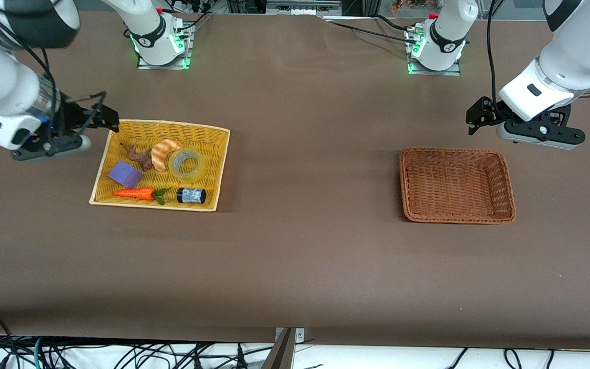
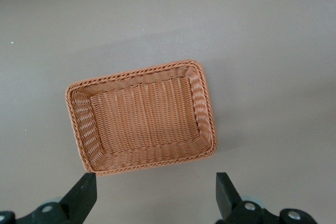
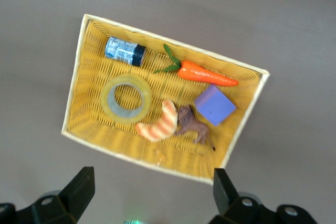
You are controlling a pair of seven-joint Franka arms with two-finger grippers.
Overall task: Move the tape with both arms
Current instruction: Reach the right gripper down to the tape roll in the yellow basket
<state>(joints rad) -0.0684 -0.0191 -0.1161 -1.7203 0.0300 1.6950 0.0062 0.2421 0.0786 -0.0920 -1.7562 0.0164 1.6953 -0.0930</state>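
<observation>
- The tape (image 1: 186, 163) lies flat in the yellow basket (image 1: 217, 169), beside the striped croissant (image 1: 162, 153) and farther from the front camera than the dark jar (image 1: 191, 195).
- Right gripper (image 1: 101, 117) hangs over the yellow basket's corner at the right arm's end, jaws wide apart, nothing held.
- Left gripper (image 1: 479, 119) hovers near the brown basket (image 1: 456, 217), jaws spread, empty too.
- Also sharing the yellow basket: a carrot (image 1: 136, 193) and a purple block (image 1: 125, 174).

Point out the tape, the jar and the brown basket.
tape (image 1: 176, 165), front view, on the ring's band
jar (image 1: 191, 195), front view, on its label
brown basket (image 1: 456, 150), front view, on its rim
</observation>
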